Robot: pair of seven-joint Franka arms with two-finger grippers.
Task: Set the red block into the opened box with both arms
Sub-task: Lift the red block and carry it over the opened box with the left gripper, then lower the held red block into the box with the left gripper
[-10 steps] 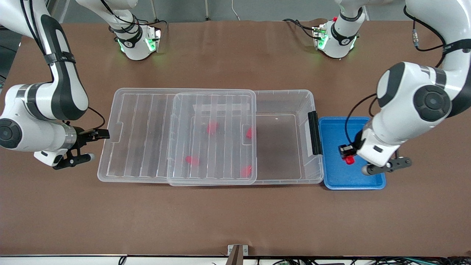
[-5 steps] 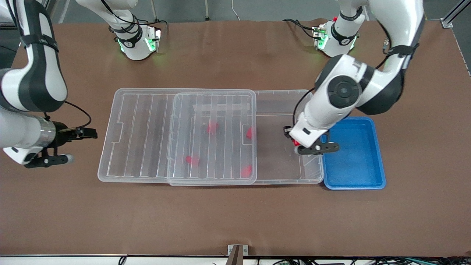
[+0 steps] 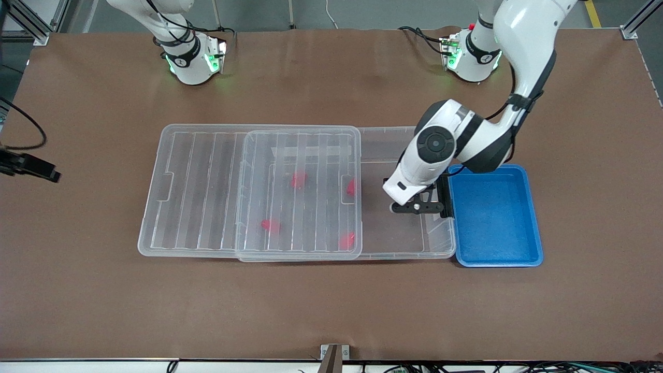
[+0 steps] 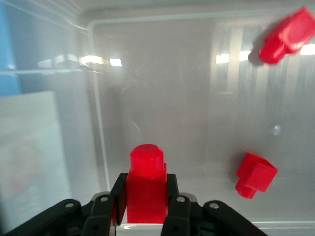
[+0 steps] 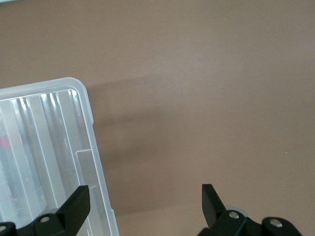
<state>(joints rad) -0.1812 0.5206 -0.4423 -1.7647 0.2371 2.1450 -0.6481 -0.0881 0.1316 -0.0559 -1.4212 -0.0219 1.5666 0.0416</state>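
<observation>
Red block over the open end of the box — release is what remains.

We see the left gripper (image 4: 145, 209) clamped on the red block (image 4: 146, 184), narrow stepped end pointing down and away from the jaws, hanging over the uncovered part of the box (image 3: 409, 135) beside the black latch bar (image 3: 442, 187). The bare box floor lies straight below it; the slid-aside ribbed lid (image 3: 298, 191) covers four other red blocks (image 3: 298, 180) toward the right arm's end. The right gripper (image 5: 145, 204) is moving up and away with jaws spread over bare table (image 3: 331, 305) off the lid's end — we judge the left arm alone is placed to drop.
</observation>
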